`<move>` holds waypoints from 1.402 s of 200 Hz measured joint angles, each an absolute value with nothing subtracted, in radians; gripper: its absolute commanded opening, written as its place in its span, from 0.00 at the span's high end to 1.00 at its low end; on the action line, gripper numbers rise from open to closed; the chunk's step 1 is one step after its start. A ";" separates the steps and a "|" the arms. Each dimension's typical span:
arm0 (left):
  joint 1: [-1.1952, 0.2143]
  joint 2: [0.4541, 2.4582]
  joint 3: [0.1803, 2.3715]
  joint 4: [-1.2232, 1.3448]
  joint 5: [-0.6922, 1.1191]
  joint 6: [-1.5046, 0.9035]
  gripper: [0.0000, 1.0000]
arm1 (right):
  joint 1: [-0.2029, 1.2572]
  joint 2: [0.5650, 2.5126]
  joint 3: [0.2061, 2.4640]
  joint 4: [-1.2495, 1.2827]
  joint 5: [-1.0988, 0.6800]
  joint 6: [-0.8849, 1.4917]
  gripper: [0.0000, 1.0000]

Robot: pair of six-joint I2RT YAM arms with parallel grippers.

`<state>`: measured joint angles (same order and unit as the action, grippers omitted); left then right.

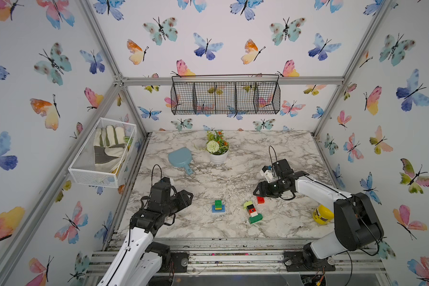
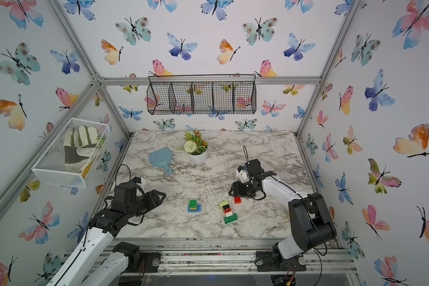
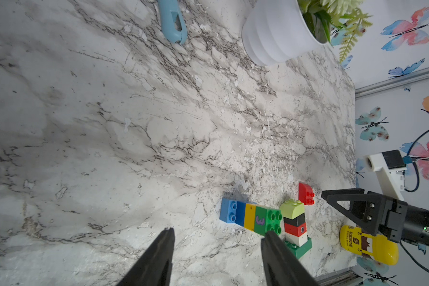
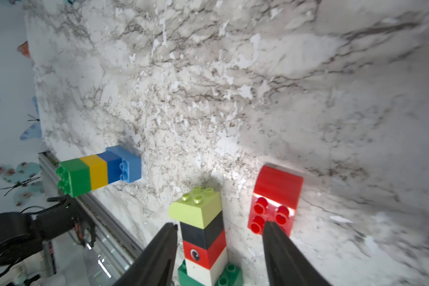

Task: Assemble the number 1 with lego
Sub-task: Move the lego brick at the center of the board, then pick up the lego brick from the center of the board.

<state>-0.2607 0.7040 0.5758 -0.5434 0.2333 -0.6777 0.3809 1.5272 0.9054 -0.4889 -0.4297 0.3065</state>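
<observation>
Worktop [image 1: 233, 168], 6 o'clock: lego column [image 1: 252, 211] lying flat, loose red brick [image 1: 260, 199] near its 1 o'clock, blue-yellow-green stack [image 1: 218, 206] at 9 o'clock; left end effector [image 3: 218, 232] and right end effector [image 4: 220, 224] jaws apart, empty; hazard: right, closing on brick, may knock column's lime end.

A lime-black-red-white column [image 4: 203, 237] with a green base brick [image 4: 229, 274] lay flat in line between the right gripper's [image 4: 219, 223] jaws. A red brick [image 4: 278, 188] lay at one jaw tip, and a green-yellow-blue stack [image 4: 97, 172] stood upright beyond the other.
</observation>
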 measured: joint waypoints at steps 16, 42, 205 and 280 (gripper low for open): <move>-0.261 0.702 0.576 -0.543 0.233 -0.678 0.39 | 0.387 1.526 0.910 -0.519 -0.336 0.302 0.32; -0.261 0.701 0.572 -0.543 0.234 -0.678 0.39 | 0.439 1.544 0.924 -0.572 -0.218 0.294 0.28; -0.261 0.703 0.557 -0.543 0.234 -0.684 0.39 | 0.578 1.697 1.018 -0.614 -0.019 0.299 0.56; -0.261 0.703 0.557 -0.543 0.234 -0.685 0.39 | 0.578 1.713 1.024 -0.629 0.001 0.298 0.67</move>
<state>-0.2607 0.7029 0.5568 -0.5430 0.2337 -0.6846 0.5781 1.7130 1.0241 -0.6289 0.0010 0.2977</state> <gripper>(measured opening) 0.612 0.367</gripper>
